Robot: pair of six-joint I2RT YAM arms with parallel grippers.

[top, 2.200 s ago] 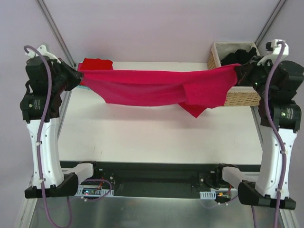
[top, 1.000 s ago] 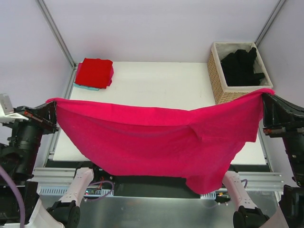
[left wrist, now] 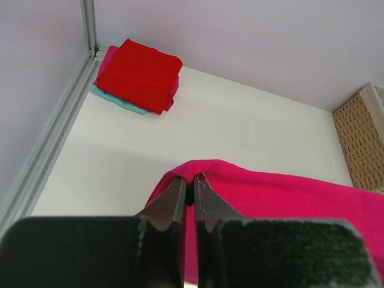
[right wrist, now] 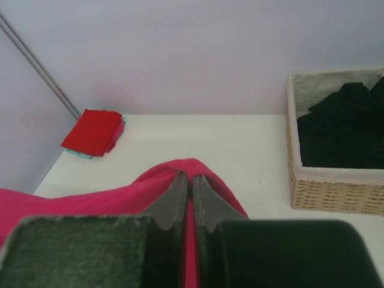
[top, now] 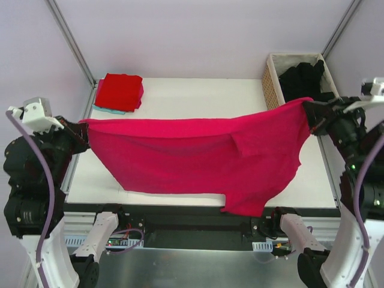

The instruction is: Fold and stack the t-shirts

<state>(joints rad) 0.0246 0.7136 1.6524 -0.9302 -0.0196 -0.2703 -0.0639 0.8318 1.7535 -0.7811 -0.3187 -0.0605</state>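
Top external: your left gripper [top: 84,124] at 9 o'clock, right gripper [top: 309,113] at 3 o'clock, both clamped on magenta t-shirt [top: 192,156] stretched above table [top: 198,96].

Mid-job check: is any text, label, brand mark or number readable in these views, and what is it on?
None can be read.
The pink shirt, the folded red shirt and the basket show no print or tag in any view.
The circuit board and the white slotted plate by the arm bases may carry markings, but they are too small to tell.
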